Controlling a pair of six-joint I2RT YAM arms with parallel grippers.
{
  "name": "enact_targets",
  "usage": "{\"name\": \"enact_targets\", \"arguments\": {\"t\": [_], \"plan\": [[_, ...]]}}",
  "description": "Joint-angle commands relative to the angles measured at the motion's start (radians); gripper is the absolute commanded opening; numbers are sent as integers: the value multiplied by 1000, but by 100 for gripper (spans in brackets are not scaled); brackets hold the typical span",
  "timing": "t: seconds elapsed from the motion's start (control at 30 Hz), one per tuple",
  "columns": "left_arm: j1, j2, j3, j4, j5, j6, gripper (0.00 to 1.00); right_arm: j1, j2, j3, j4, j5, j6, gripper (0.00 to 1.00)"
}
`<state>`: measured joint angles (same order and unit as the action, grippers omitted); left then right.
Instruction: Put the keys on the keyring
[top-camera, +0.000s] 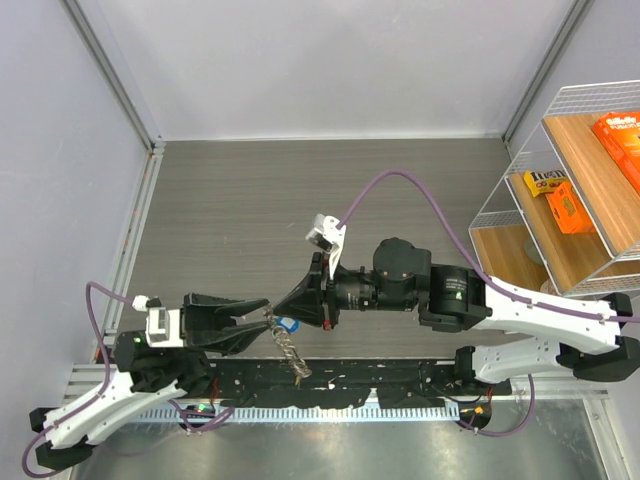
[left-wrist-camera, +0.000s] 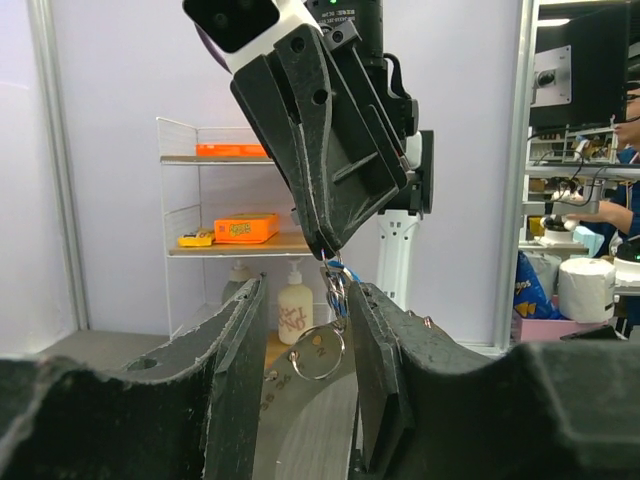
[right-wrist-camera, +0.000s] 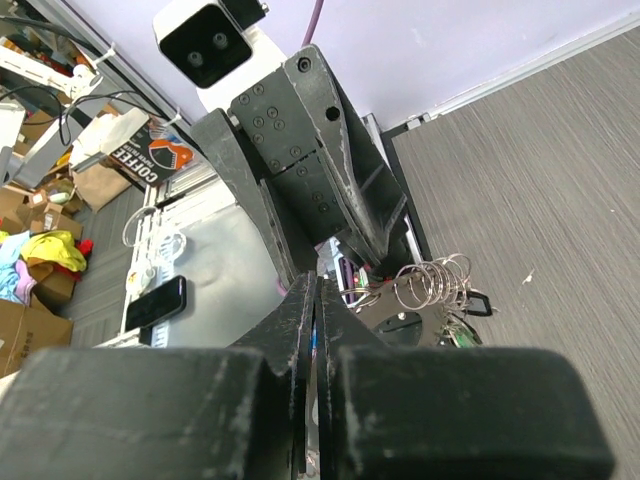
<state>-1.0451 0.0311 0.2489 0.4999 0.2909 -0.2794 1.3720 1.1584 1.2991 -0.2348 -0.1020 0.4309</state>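
Fingers of my right gripper (right-wrist-camera: 312, 300) are pressed together, with only a thin line between them. At their tips they pinch the metal of the keyring, and the blue key (left-wrist-camera: 338, 271) hangs free beside them. Under the tips hangs the keyring (right-wrist-camera: 432, 284). It looks like a bunch of silvery loops, twisted one after another, with one round ring at the lowest end. All of it is in the air, not lying on the grey table (top-camera: 250, 220).

My left gripper (left-wrist-camera: 310, 290) points toward the right one, tip against tip, and its fingers are spread apart. The hanging loops and the round ring are in the gap between these two fingers, closer to the finger on the right side of my left wrist view. I cannot tell if the metal touches that finger.

From above, both grippers meet near the front edge of the table, and the silvery bunch stretches toward the black rail (top-camera: 330, 385) where my arms are bolted. Some small dark pieces hang just beside the loops in the right wrist view, and I cannot tell what they are.
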Motion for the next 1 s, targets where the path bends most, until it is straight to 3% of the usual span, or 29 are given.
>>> {"name": "enact_targets", "arguments": {"t": [0.0, 0.97], "plan": [[2, -19, 46, -18, 14, -52, 44, 7, -58, 32, 20, 19, -27, 5], [0, 9, 67, 0, 37, -84, 45, 7, -62, 109, -152, -200, -191, 5]]}}
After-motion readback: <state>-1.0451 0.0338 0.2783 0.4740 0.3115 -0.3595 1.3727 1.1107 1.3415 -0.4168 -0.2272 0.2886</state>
